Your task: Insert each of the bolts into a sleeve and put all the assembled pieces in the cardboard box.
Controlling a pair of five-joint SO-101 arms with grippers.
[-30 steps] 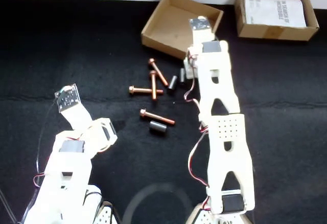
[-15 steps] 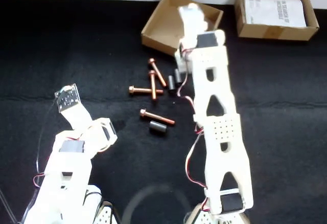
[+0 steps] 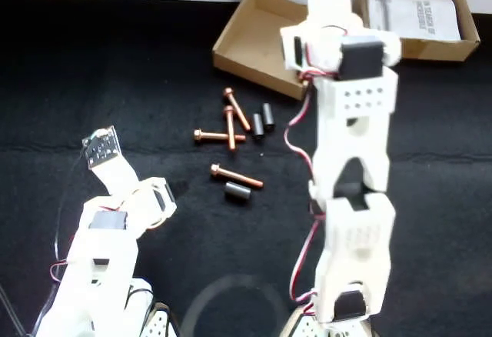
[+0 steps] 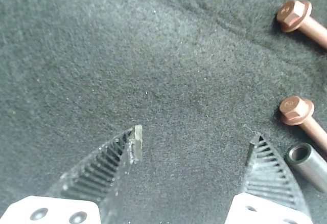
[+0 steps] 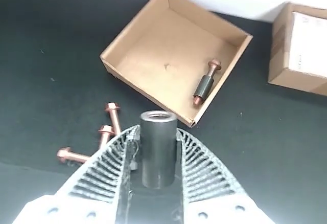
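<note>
My right gripper [image 5: 157, 131] is shut on an upright grey sleeve [image 5: 158, 155], held high above the table. Below it lies the open cardboard box [image 5: 153, 55] with one bolt-and-sleeve piece [image 5: 206, 84] inside. In the high view the raised right arm [image 3: 350, 98] covers part of the box [image 3: 250, 37]. Several copper bolts [image 3: 231, 127] and three loose sleeves [image 3: 259, 125] lie on the black cloth in front of the box. My left gripper [image 4: 196, 133] hangs open just over the cloth, with a bolt [image 4: 295, 110] and a sleeve [image 4: 306, 160] beside one fingertip.
A second cardboard box [image 3: 415, 23] holding a printed sheet stands at the back right. A single bolt [image 3: 236, 175] and sleeve [image 3: 237, 192] lie apart, nearer the arms. Black cloth covers the table up to the white wall behind.
The right arm has risen from the sleeves beside the box and swung up and back, carrying a sleeve. The left arm has kept still.
</note>
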